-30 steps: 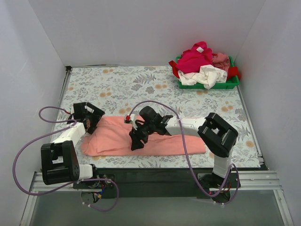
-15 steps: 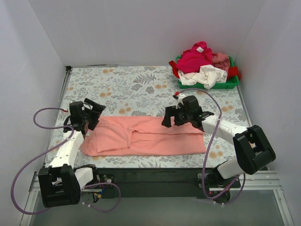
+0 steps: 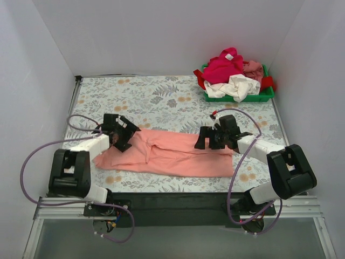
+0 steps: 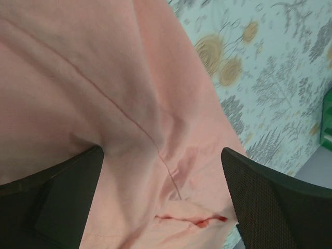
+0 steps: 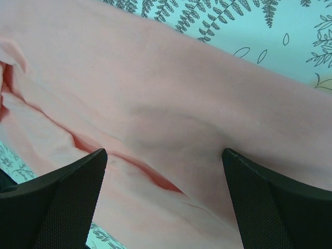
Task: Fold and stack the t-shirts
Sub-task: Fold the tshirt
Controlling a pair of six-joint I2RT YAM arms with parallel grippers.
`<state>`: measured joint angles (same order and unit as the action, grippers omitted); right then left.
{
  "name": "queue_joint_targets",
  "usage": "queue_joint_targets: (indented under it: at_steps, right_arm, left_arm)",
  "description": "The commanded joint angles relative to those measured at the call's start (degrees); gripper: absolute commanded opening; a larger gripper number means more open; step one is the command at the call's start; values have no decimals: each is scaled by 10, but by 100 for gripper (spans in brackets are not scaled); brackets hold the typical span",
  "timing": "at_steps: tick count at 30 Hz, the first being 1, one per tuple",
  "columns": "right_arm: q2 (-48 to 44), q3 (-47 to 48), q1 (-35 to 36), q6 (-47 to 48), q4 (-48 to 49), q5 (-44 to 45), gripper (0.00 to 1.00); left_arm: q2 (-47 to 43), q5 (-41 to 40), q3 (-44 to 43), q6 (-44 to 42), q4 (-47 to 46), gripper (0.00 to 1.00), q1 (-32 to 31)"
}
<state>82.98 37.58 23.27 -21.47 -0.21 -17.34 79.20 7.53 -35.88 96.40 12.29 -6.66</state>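
The salmon-pink t-shirt (image 3: 172, 155) lies as a long folded band across the table's near half. My left gripper (image 3: 125, 137) hovers open over its left part, jaws wide with nothing between them. The left wrist view shows a seam and a fold in the cloth (image 4: 104, 78) under the open gripper (image 4: 162, 155). My right gripper (image 3: 207, 139) is low over the band's right part, also open and empty. In the right wrist view a long crease runs across the pink cloth (image 5: 181, 78) beneath the gripper (image 5: 165, 155). More t-shirts, magenta (image 3: 223, 67), white (image 3: 237, 86), red (image 3: 200, 81) and dusty pink (image 3: 253, 68), are heaped at the back right.
A green plastic tray (image 3: 265, 98) at the back right corner holds the heap of shirts. White walls close in the floral table (image 3: 151, 97) on three sides. Purple cables loop beside both arm bases at the near edge.
My right gripper let go of the shirt's middle, opened wide and swung right to the band's right part. The left gripper moved right onto the shirt's left part.
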Motion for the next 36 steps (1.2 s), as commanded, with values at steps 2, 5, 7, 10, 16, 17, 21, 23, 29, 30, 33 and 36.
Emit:
queue_joint_targets:
  at_steps: [2,5,7,10,16,17,21,23,29,30,33,36]
  right_arm:
    - [-2,-22,1,9,-34,-11,98]
    - [-16,-48,4,10,-34,-34,98]
    - [-26,-67,12,10,-34,-42,98]
    - [-36,-83,45,13,-34,-57,98]
    - [-33,-75,185,3,-31,-84,98]
    - [-30,-72,214,-1,-28,-85,98]
    - [-23,-47,245,-11,-19,-78,98]
    - [-24,-40,254,-12,-17,-75,98]
    - [-24,-16,283,1,-14,-76,98]
    - [-24,-15,284,2,-15,-76,98]
    - [-24,-7,286,5,-15,-79,98]
    - [-33,-2,287,0,-15,-61,98]
  left_arm:
    - [174,-18,-83,-21,-24,98,-3]
    - [263,16,-198,-38,-50,98,-9]
    - [357,21,-320,-53,-39,98,-29]
    - [495,33,-534,-85,46,98,-58]
    - [736,62,-935,-99,200,98,-87]
    - [751,75,-958,-96,204,98,-89]
    - [772,99,-952,-70,128,98,-93]
    - [776,125,-929,-54,57,98,-93]
    - [825,172,-971,2,-47,98,-108]
    - [841,178,-984,9,-59,98,-113]
    - [856,199,-985,37,-109,98,-121]
    - [857,202,-986,46,-119,98,-126]
